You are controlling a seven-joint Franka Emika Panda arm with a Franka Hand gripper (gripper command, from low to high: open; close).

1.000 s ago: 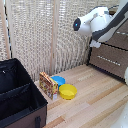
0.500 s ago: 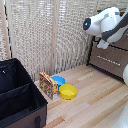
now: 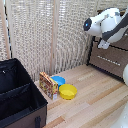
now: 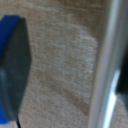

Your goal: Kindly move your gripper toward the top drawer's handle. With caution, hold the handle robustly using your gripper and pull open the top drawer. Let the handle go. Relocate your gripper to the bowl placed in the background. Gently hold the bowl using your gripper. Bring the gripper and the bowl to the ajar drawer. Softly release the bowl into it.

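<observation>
White boxy gripper [image 3: 104,44] of the bulky white robot arm [image 3: 107,22] up at the exterior view's right, hanging just before the dark-brown wooden top drawer [image 3: 111,58]. Slim silver bar handle [image 3: 109,58] between the gripper's fingers, close but contact unclear. Finger spread: mostly open, cannot tell if closing; only a blurred dark finger [image 4: 12,70] in the wrist view. Small round bright blue bowl [image 3: 58,80] far off to the left on the light wooden floor [image 3: 95,100], touching the larger yellow bowl [image 3: 68,91], beside a patterned box [image 3: 48,85]. Black bin [image 3: 17,97] nearest left.
</observation>
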